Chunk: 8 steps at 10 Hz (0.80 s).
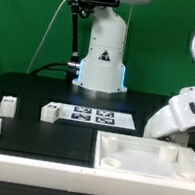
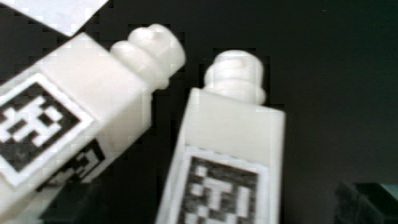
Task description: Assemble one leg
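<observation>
On black table (image 1: 41, 89), white leg (image 1: 8, 103), green backdrop (image 1: 26, 19)

The leg (image 2: 71, 105) and the second leg (image 2: 228, 150) looked like smooth white plastic, their tags printed matt. In the exterior view the table (image 1: 31, 86) was matt black, and the arm shell (image 1: 179, 116) at right was glossy white.
</observation>
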Motion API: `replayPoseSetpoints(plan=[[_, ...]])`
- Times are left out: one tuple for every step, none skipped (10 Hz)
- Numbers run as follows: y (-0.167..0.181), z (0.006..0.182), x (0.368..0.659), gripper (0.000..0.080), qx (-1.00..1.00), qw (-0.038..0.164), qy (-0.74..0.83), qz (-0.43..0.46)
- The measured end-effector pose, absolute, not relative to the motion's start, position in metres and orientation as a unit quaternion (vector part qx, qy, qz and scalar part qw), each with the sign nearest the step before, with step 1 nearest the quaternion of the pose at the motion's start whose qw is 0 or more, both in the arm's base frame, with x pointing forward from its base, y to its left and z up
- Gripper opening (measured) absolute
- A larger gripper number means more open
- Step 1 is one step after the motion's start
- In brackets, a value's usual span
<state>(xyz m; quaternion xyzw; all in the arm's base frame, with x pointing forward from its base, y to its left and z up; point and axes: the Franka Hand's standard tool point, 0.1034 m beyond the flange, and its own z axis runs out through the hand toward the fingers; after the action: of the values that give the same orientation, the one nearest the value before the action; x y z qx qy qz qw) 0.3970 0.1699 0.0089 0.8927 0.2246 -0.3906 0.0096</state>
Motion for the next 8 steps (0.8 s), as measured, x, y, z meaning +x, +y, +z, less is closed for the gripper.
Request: replayPoseSetpoints(plan=[[0.1679,0.0070,0.3948,0.0649,0.892,0.010,0.224,-0.391],[0.1679,0.0050,0.3932,0.0649,0.893,0.009,0.224,-0.390],[0.1676,0.0039,0.3919,0.0649,0.893,0.009,0.224,-0.390],[0.1673,0.0037,0.3918,0.0649,0.893,0.009,0.224,-0.390],[0.1674,0.0037,0.3918,0.0528,0.893,0.009,0.224,-0.390],[0.1675,0.0037,0.3918,0.0380,0.893,0.009,0.224,-0.390],[0.1675,0.0038,0.3918,0.0380,0.893,0.009,0.224,-0.390],[0.1675,0.0038,0.3918,0.0285,0.893,0.009,0.224,-0.390]])
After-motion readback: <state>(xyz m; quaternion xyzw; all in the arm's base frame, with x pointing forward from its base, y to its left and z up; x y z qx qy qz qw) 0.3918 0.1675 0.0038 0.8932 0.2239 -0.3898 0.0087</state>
